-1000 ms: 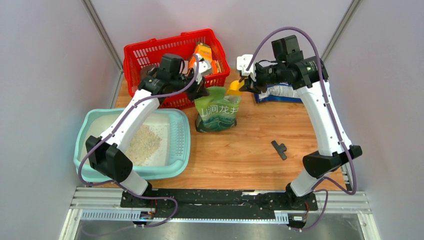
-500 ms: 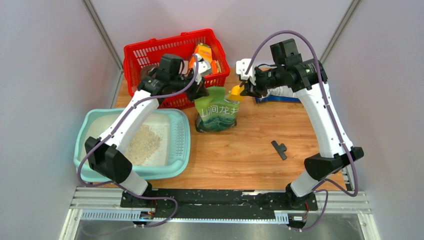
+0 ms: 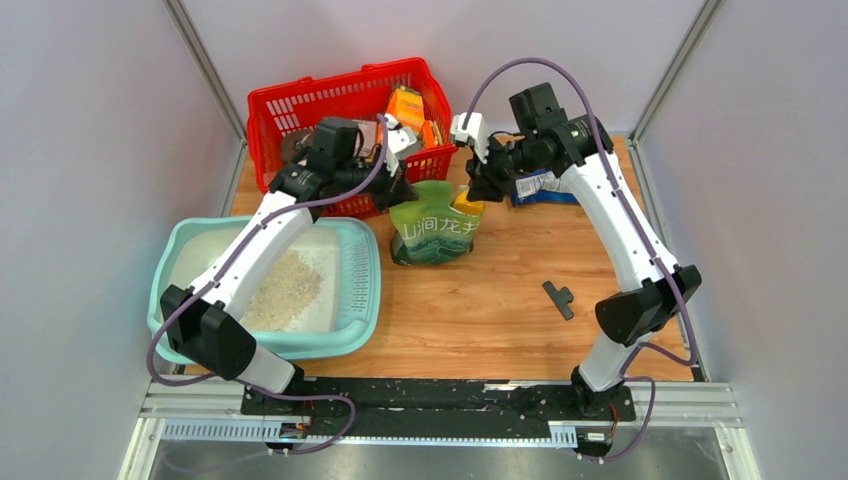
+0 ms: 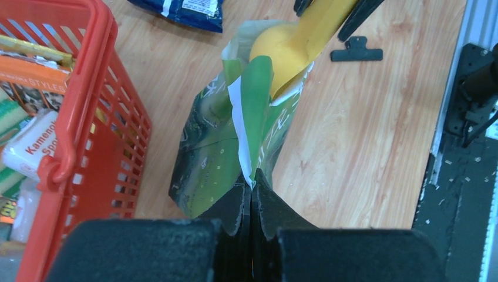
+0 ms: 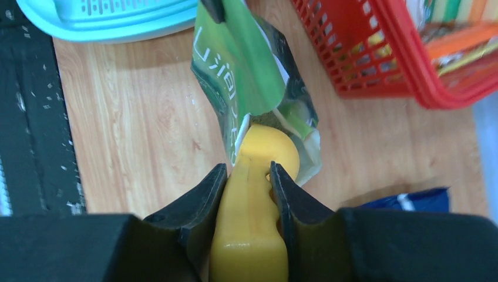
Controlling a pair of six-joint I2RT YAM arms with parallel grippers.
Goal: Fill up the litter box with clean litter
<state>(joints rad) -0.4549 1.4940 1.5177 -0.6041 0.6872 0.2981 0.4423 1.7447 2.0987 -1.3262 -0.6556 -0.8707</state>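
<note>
The right fingers (image 5: 197, 202), clamped on the yellow scoop (image 5: 251, 176), had swung left since a second earlier and dipped its bowl into the green bag (image 3: 433, 235). The left fingers (image 4: 234, 208) stayed pinched on the bag's rim. The litter box (image 3: 365, 290), at the bench's (image 3: 500, 300) near-left, held the clean litter (image 3: 285, 288) unchanged.

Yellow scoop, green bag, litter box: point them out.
yellow scoop (image 5: 249, 235), right wrist view, handle.
green bag (image 4: 205, 167), left wrist view, side panel.
litter box (image 3: 360, 280), top external view, grille ledge.
</note>
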